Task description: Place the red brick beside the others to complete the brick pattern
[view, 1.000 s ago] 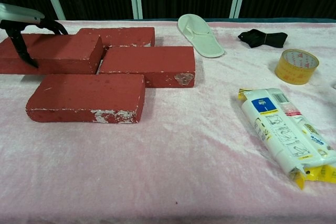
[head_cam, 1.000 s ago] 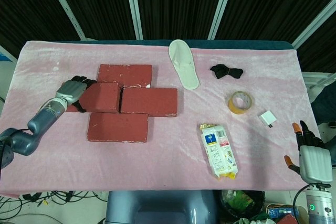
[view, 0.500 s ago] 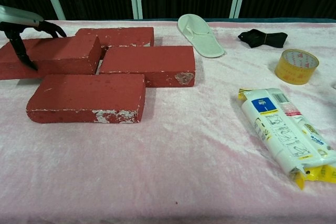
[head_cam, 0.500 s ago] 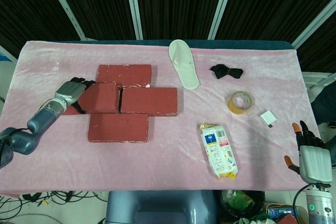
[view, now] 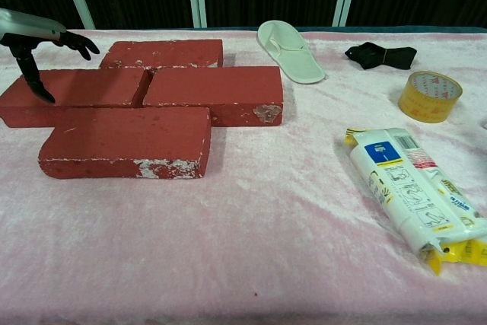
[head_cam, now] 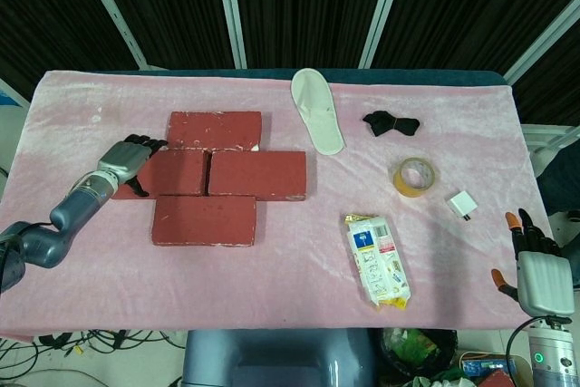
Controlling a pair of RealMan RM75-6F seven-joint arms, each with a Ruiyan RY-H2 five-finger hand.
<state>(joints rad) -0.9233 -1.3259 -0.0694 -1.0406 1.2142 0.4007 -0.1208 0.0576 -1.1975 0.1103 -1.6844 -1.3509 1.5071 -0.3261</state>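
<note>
Head view, left hand: the left hand (head_cam: 127, 159) was seen at the left end of the red brick (head_cam: 170, 173), fingers (head_cam: 145, 143) spread over its top edge; whether they touched it could not be told.
Head view, brick: the red brick was laid flat, long axis left to right, its right end just beside the middle brick (head_cam: 257, 175), between the far brick (head_cam: 215, 130) and the near brick (head_cam: 204, 219).
Head view, right hand: the right hand (head_cam: 536, 274) was held at the pink cloth (head_cam: 299, 260) corner, fingers apart, nothing in it.
Head view, change: half a second before, the red brick was tilted up; here it lay level.
Chest view, left hand: dark fingers (view: 76, 40) were seen splayed above the brick's left end (view: 72, 95), the thumb pointing down beside it.
Chest view, change: the raised brick had been lowered into the row.
</note>
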